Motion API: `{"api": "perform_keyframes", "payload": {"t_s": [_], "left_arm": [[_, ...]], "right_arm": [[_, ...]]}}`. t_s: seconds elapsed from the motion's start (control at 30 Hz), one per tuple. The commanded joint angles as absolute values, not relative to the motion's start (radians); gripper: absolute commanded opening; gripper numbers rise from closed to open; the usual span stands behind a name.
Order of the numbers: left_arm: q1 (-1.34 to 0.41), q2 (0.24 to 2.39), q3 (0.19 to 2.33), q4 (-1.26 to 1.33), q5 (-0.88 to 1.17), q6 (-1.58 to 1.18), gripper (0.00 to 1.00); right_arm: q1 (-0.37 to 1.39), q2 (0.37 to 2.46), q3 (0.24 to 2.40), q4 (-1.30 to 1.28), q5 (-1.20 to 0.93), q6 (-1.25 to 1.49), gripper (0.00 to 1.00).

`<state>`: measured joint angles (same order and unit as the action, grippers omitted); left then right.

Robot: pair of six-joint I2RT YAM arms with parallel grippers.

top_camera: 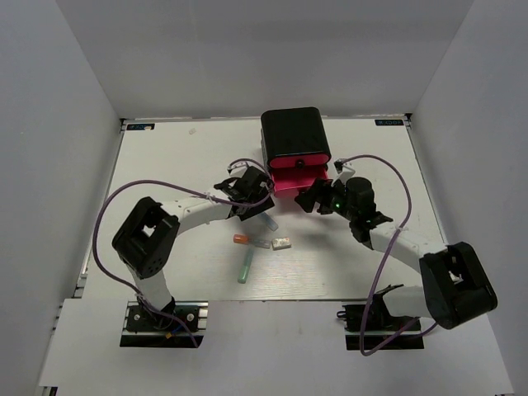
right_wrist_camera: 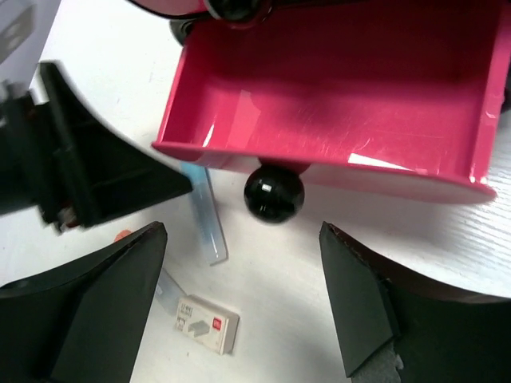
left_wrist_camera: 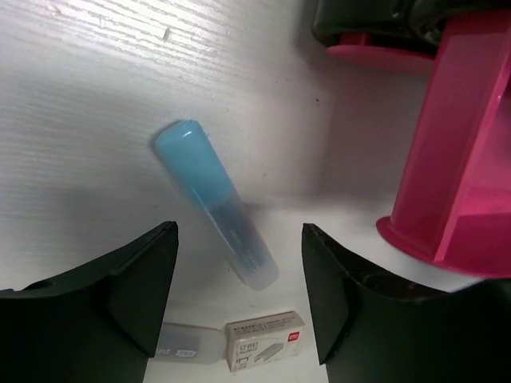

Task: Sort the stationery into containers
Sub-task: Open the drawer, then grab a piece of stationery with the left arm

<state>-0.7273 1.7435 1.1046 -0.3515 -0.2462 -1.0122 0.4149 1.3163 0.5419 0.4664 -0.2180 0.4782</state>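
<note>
From above, my left gripper (top_camera: pixel 261 206) covers the far end of the light blue stick (top_camera: pixel 269 223). In the left wrist view the white box is whole just above the bottom edge, and its print is too small to read. A clear case (left_wrist_camera: pixel 188 343) goes partly behind one finger (left_wrist_camera: pixel 120 295). The right edge cuts the pink drawer (left_wrist_camera: pixel 455 183), and the top edge cuts the black cabinet (left_wrist_camera: pixel 375 20). In the right wrist view the drawer front hides one end of the stick. An orange thing (right_wrist_camera: pixel 122 235) shows only a tip beside a finger (right_wrist_camera: pixel 96 303) of my right gripper (right_wrist_camera: pixel 243 230). A black shape (right_wrist_camera: pixel 88 167) at the left is blurred.
</note>
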Motion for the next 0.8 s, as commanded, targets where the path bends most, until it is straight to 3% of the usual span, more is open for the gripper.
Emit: {"api": "perform_keyframes", "payload": {"t_s": [0.0, 0.33, 0.6, 0.77], "left_arm": [[-0.719, 1.766, 1.175, -0.439, -0.264, -1.039, 0.73], [-0.719, 1.841, 1.204, -0.485, -0.255, -1.058, 0.71], [-0.719, 1.951, 1.362, -0.647, -0.264, -1.049, 0.67], [-0.719, 1.915, 1.277, -0.689, -0.264, -1.049, 0.62]], "right_arm": [[0.410, 1.211, 0.496, 0.447, -0.236, 0.439, 0.84], [0.407, 1.011, 0.413, 0.362, -0.236, 0.402, 0.84], [0.407, 0.937, 0.417, 0.331, -0.265, 0.342, 0.90], [0.403, 0.902, 0.445, 0.253, -0.288, 0.285, 0.90]]}}
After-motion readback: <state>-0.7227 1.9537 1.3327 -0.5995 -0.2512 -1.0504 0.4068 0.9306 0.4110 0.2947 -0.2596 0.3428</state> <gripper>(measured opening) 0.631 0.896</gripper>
